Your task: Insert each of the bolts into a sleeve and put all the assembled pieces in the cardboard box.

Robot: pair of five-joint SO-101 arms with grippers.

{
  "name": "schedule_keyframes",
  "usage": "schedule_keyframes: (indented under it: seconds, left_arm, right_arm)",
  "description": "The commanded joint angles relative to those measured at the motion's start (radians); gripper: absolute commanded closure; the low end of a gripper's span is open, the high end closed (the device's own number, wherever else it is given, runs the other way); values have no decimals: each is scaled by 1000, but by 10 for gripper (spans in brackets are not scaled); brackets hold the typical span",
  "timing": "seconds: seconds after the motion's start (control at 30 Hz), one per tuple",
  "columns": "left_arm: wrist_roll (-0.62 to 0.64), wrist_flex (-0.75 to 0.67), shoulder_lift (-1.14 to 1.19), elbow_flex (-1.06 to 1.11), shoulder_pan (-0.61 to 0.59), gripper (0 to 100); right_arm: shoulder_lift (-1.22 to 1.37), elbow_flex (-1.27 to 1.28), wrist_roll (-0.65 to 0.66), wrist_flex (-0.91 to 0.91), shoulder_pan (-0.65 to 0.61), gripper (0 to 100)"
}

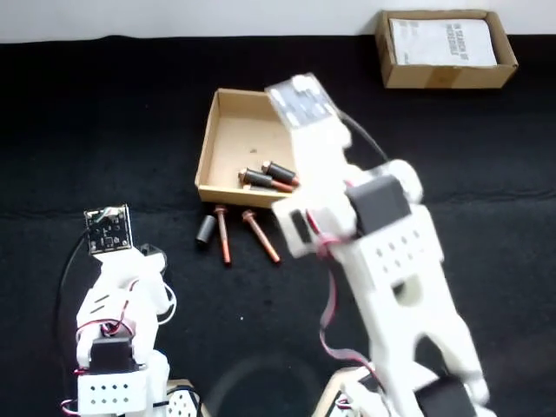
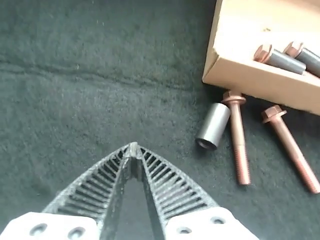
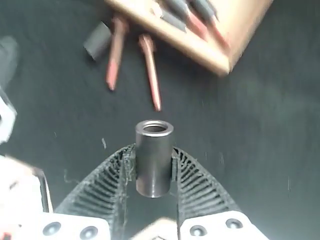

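My right gripper (image 3: 152,150) is shut on a dark grey sleeve (image 3: 153,165), held upright above the black mat, near the cardboard box (image 3: 210,50). Two copper bolts (image 1: 223,233) (image 1: 261,234) and a loose sleeve (image 1: 205,229) lie on the mat just in front of the box (image 1: 217,130). Three assembled pieces (image 1: 268,177) lie inside it. My left gripper (image 2: 132,148) is shut and empty, low over the mat, to the left of the loose sleeve (image 2: 213,126) and the bolts (image 2: 239,140) (image 2: 292,147).
A second cardboard box (image 1: 445,49) holding a printed sheet stands at the back right. The right arm's white body (image 1: 391,261) reaches over the mat's middle. Bare black mat (image 1: 104,130) lies left of the task box.
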Motion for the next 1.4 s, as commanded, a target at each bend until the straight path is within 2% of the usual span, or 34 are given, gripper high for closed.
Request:
schedule_keyframes:
  seconds: [0.0, 0.2, 0.4, 0.57, 0.7, 0.83, 0.97, 1.17, 1.37]
  left_arm:
    - [2, 100, 4, -163, 28, 990]
    - [-2, 290, 84, -475, 163, 990]
    - [2, 339, 595, -903, 252, 990]
    - [152, 450, 1018, -1247, 424, 988]
    - [311, 503, 1277, -1368, 573, 987]
    - [399, 514, 1480, -1426, 656, 987]
    - [493, 509, 1672, -1489, 664, 977]
    - [580, 517, 1908, -1632, 627, 806]
    - [595, 509, 2057, -1762, 587, 797]
  right_arm:
    - [-249, 300, -9, -96, 111, 991]
    - [-556, 720, -2, -325, 300, 991]
    - [-734, 974, 23, -452, 438, 991]
    - [-797, 1041, 94, -527, 561, 991]
    - [-805, 1104, 141, -625, 673, 991]
    - [-806, 1175, 158, -716, 766, 991]
    - [-806, 1224, 160, -763, 829, 991]
    - [-808, 1230, 161, -756, 840, 991]
    - [-808, 1227, 161, -759, 835, 991]
